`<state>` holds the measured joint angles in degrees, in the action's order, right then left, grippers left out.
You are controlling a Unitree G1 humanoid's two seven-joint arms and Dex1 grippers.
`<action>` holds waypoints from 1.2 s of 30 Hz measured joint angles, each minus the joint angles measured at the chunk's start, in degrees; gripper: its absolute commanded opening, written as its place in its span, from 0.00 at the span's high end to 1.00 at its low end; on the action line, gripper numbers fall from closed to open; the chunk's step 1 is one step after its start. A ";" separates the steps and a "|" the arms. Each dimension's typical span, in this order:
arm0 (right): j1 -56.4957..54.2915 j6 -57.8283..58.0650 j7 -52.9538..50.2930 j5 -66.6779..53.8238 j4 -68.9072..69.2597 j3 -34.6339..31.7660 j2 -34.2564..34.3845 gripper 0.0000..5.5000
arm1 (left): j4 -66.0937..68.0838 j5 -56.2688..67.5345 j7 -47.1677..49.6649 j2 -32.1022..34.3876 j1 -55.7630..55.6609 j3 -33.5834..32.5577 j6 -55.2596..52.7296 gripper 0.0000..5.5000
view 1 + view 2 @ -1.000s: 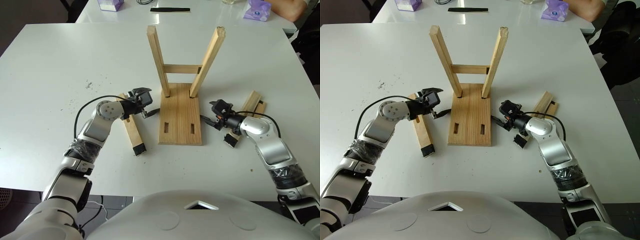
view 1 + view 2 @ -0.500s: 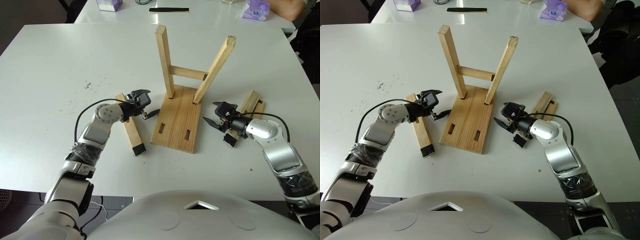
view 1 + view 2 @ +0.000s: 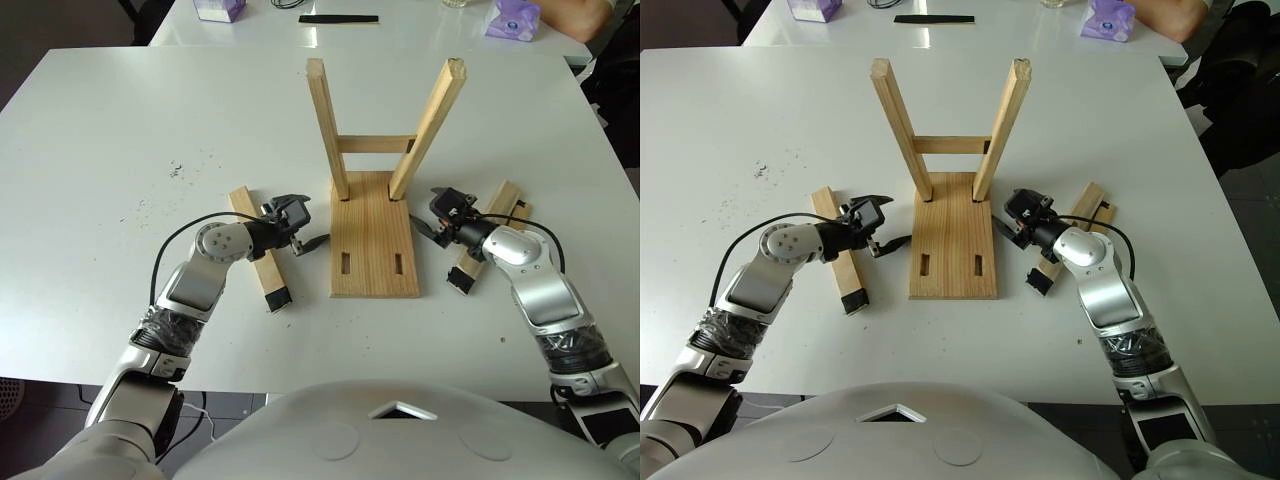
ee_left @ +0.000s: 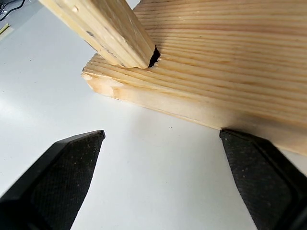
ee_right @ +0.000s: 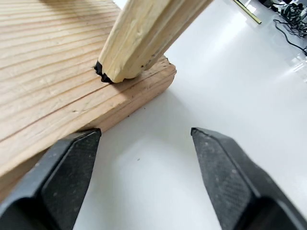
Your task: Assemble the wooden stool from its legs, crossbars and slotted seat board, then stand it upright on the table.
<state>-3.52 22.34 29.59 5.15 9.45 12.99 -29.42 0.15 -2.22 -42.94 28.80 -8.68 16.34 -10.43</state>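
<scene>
The slotted seat board (image 3: pixel 372 235) lies flat on the white table, with two free slots at its near end. Two legs (image 3: pixel 328 130) (image 3: pixel 425 130), joined by a crossbar (image 3: pixel 375 144), stand in its far slots. My left gripper (image 3: pixel 305 242) is open beside the board's left edge; in the left wrist view (image 4: pixel 158 187) one finger (image 4: pixel 264 182) touches that edge near the leg base (image 4: pixel 120 43). My right gripper (image 3: pixel 427 226) is open at the board's right edge, close to the other leg's base (image 5: pixel 139 52); one of its fingers (image 5: pixel 57 177) rests against the board.
A loose leg piece (image 3: pixel 262 262) with a dark end lies under my left forearm. Another loose wooden piece (image 3: pixel 492 215) lies beneath my right wrist. Crumbs (image 3: pixel 176 170) dot the table's left side. Purple packs (image 3: pixel 512 18) and a black strip (image 3: pixel 340 19) sit on the far table.
The board with its legs, skewed half a second ago, is square to me again. My right gripper has moved up along the board's right edge toward the leg base.
</scene>
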 measured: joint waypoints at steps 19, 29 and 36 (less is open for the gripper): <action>18.44 32.28 -6.14 -10.15 34.21 -21.63 7.03 0.37 | -12.15 1.44 4.91 -0.41 9.05 -5.48 -7.72 0.19; 17.30 54.02 -13.41 -17.50 44.97 -25.30 19.88 0.37 | -14.36 1.03 8.13 -2.08 11.57 -5.39 -8.98 0.19; 23.41 53.63 -14.78 -16.38 48.15 -22.47 14.48 0.33 | -15.40 0.79 9.44 -2.08 13.64 -5.40 -9.00 0.18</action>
<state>19.89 75.98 14.81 -11.23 57.60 -9.48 -14.94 -15.25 -1.43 -33.50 26.72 4.96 10.95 -19.42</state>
